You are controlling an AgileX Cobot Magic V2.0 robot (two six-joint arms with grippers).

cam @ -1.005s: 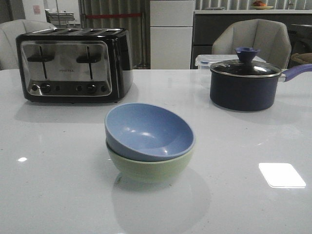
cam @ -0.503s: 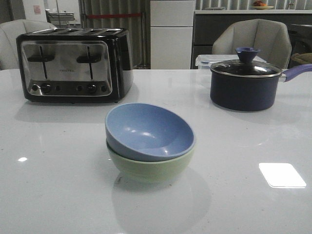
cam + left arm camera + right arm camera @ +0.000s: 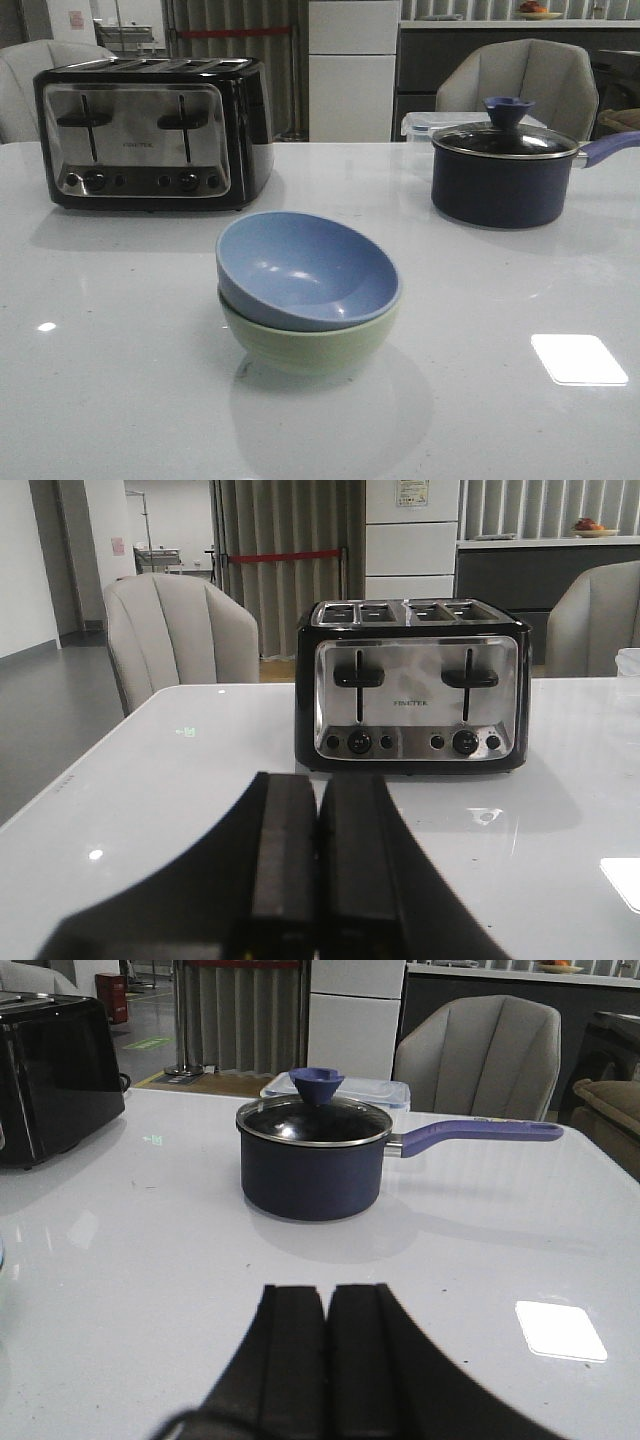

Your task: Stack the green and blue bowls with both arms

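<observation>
The matte blue bowl (image 3: 305, 270) sits tilted inside the pale green bowl (image 3: 310, 345), hiding its hollow, mid-way across the glossy white surface (image 3: 120, 380). Neither arm shows in the front view. In the wrist views the left fingers (image 3: 316, 855) and right fingers (image 3: 327, 1360) are clenched together, empty, their bases cut off.

small brand word on toaster (image 3: 412, 685) front, too blurred to read in the front view

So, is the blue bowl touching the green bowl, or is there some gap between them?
Touching. The front view shows the blue bowl nested inside the green bowl, tilted, its underside resting on the green rim with no gap visible.
</observation>
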